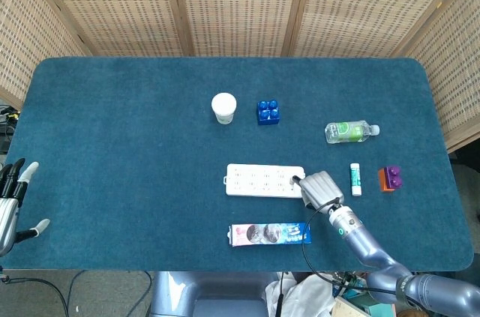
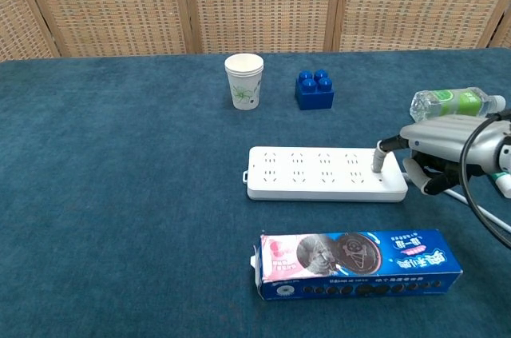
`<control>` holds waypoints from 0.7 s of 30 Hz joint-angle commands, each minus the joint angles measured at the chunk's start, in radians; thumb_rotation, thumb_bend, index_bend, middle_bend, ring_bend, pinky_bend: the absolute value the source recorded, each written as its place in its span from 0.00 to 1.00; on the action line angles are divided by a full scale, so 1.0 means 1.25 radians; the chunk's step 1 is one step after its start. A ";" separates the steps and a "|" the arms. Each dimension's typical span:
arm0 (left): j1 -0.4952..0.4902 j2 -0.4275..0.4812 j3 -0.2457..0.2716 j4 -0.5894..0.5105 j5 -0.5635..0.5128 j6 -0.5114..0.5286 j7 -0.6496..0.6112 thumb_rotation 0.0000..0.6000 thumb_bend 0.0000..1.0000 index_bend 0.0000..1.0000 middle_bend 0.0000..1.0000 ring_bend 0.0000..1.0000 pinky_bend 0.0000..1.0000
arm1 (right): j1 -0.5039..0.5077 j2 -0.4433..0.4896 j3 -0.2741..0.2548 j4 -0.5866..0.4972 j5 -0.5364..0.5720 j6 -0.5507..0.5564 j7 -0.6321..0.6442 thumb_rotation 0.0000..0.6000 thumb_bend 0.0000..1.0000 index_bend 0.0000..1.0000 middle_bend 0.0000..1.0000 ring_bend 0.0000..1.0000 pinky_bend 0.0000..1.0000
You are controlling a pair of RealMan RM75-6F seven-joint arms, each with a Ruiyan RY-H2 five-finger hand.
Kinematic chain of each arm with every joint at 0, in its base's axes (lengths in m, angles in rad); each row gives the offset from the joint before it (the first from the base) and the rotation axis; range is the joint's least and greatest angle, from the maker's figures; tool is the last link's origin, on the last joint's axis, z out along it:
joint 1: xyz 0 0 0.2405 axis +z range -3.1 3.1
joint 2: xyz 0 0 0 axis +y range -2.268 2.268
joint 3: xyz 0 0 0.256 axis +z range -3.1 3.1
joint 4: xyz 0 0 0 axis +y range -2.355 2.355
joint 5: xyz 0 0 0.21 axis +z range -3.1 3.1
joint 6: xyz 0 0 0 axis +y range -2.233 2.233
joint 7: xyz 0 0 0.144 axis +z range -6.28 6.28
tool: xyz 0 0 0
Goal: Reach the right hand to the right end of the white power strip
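The white power strip (image 1: 264, 180) (image 2: 323, 172) lies flat near the table's middle front. My right hand (image 1: 319, 189) (image 2: 435, 145) sits at its right end, palm down, with one fingertip (image 2: 378, 160) touching the strip's top right corner. The other fingers curl under the palm and hold nothing. My left hand (image 1: 11, 201) hangs at the far left table edge in the head view, fingers apart and empty; the chest view does not show it.
A cookie box (image 1: 268, 234) (image 2: 358, 264) lies just in front of the strip. A paper cup (image 1: 223, 107) (image 2: 244, 80) and blue brick (image 1: 268, 112) (image 2: 314, 89) stand behind it. A bottle (image 1: 349, 132), a white tube (image 1: 355, 179) and a purple brick (image 1: 389, 178) lie to the right.
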 commanded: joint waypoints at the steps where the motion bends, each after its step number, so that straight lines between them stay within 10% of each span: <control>1: 0.000 0.000 0.000 0.000 0.000 0.001 -0.001 1.00 0.00 0.00 0.00 0.00 0.00 | -0.002 0.017 0.016 -0.026 -0.018 0.025 0.028 1.00 0.86 0.27 0.90 0.94 1.00; 14: 0.001 0.007 0.006 -0.001 0.008 -0.002 -0.013 1.00 0.00 0.00 0.00 0.00 0.00 | -0.120 0.172 0.069 -0.176 -0.229 0.313 0.255 1.00 0.77 0.27 0.86 0.90 0.98; 18: 0.004 0.011 0.009 0.001 0.013 -0.001 -0.020 1.00 0.00 0.00 0.00 0.00 0.00 | -0.229 0.207 0.003 -0.138 -0.285 0.440 0.283 1.00 0.05 0.20 0.30 0.25 0.41; 21: 0.006 0.013 0.011 0.001 0.016 0.002 -0.024 1.00 0.00 0.00 0.00 0.00 0.00 | -0.278 0.228 -0.027 -0.142 -0.291 0.481 0.274 1.00 0.00 0.01 0.00 0.00 0.08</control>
